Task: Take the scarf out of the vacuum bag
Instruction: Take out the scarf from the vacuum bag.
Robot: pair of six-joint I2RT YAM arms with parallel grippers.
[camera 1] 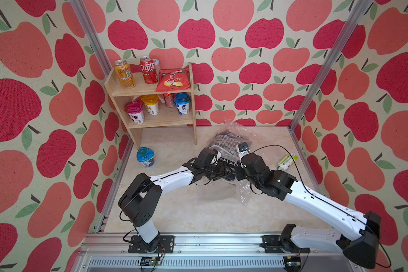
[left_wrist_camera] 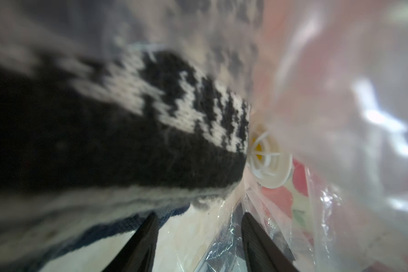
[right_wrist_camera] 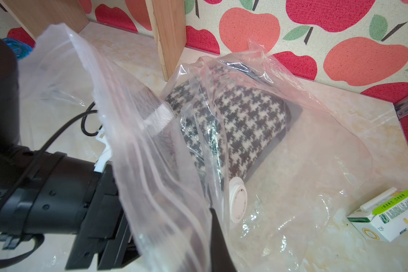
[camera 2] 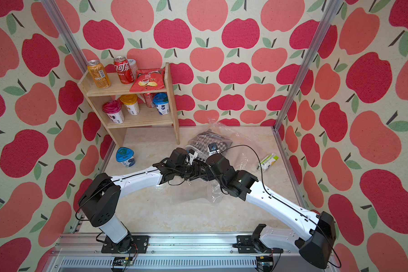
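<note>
Scarf looks soft, light, at the bench's 1 o'clock: pinch its near fold. Left claw gapes inside the slippery bag; right claw clamps its mouth.

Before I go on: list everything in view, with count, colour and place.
vacuum bag: one, clear, mid-table, mouth lifted
scarf: one, black-and-white houndstooth, inside the vacuum bag
valve: one, white, on the vacuum bag beside the scarf
shelf: one, wooden, far left corner
cans: four; orange, red and a pale one on the top shelf, another red below
cups: four; pink-, yellow- and blue-lidded on the lower shelf, another blue on the table, left
chips: one, red, top shelf
carton: one, green-and-white, table right
table: one, beige marble
left gripper: one, black, open, inside the vacuum bag by the scarf
right gripper: one, black, shut, pinching the vacuum bag's film
</note>
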